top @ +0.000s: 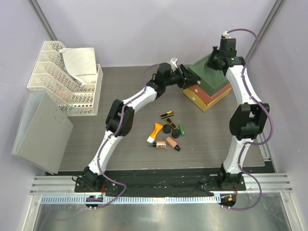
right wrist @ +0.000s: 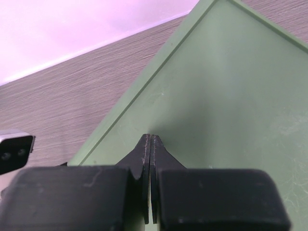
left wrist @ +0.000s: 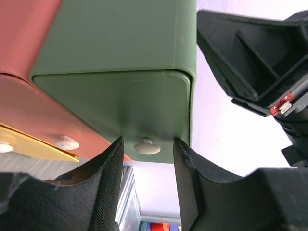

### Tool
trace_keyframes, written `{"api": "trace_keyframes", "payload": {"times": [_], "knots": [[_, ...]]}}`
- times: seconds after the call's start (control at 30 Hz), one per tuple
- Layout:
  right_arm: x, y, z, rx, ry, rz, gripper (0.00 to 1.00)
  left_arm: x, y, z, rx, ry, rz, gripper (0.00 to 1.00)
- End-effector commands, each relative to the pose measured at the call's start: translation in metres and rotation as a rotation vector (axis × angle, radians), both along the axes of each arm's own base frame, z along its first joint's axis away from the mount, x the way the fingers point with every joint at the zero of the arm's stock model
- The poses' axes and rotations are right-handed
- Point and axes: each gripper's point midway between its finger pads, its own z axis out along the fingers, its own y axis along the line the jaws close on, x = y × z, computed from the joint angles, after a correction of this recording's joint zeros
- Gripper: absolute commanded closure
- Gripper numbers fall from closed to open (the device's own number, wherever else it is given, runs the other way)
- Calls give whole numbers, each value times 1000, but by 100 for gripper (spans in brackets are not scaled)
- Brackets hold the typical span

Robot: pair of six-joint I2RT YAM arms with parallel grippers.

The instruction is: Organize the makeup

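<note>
The makeup lies loose mid-table: an orange tube with white cap (top: 155, 130), a peach bottle with black cap (top: 170, 143), two black-gold sticks (top: 167, 114) (top: 172, 122), two black round compacts (top: 167, 128) (top: 176, 133) and a green tube (top: 182, 129). My left gripper (top: 185, 77) is open at the front of the green top drawer (left wrist: 120, 101). Its fingers stand either side of the white knob (left wrist: 147, 147) without closing on it. My right gripper (right wrist: 151, 139) is shut and empty, its tips resting on the green top (right wrist: 226, 106) of the drawer box (top: 211, 84).
The drawer box has an orange drawer (left wrist: 43, 115) and a yellow drawer (left wrist: 33, 142) below the green one. A white mesh rack (top: 62, 82) holding a white sheet (top: 79, 62) and a grey panel (top: 41, 125) stand at the left.
</note>
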Motion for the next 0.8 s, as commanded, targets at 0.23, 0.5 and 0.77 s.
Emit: {"api": "trace_keyframes", "payload": {"times": [0.23,0.5,0.77], "knots": [[-31,-8,-92,-27,307,3,99,-11,-17,20,-56,-48,-45,58],[-33,-9,-97,-26,321,7,99,-13,-21,19,-68,-42,-55,85],[-33,-8,-101,-22,330,12,99,-19,-14,13,-42,-43,-57,100]]}}
